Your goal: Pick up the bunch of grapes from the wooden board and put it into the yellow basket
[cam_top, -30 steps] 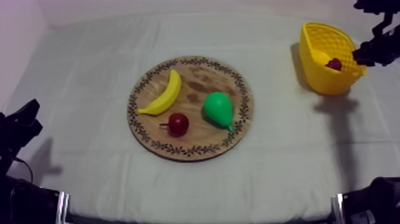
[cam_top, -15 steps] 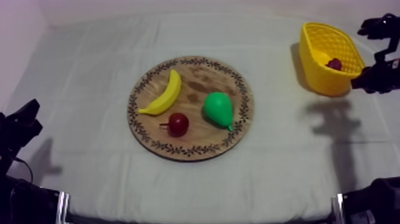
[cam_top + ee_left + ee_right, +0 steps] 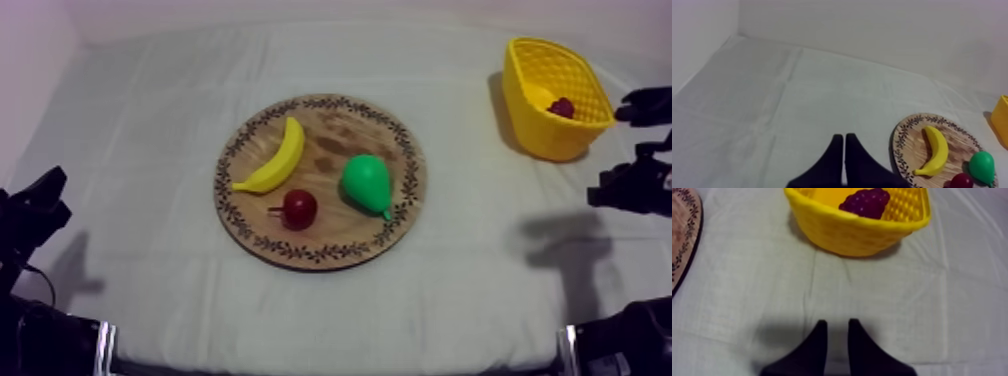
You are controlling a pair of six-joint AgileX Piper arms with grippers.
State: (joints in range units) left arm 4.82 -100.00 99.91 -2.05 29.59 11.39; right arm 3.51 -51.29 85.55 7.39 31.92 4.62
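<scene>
On the big surface, the wooden board lies off to one side of the right end effector. Just in front of it stands the yellow basket — the bunch of grapes lies inside, so the end effector is nearly closed, holding nothing — the job looks done.

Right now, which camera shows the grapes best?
The right wrist view: the bunch of grapes lies close and purple inside the yellow basket. The top view has it as a small dark spot; the left wrist view catches a basket edge.
</scene>
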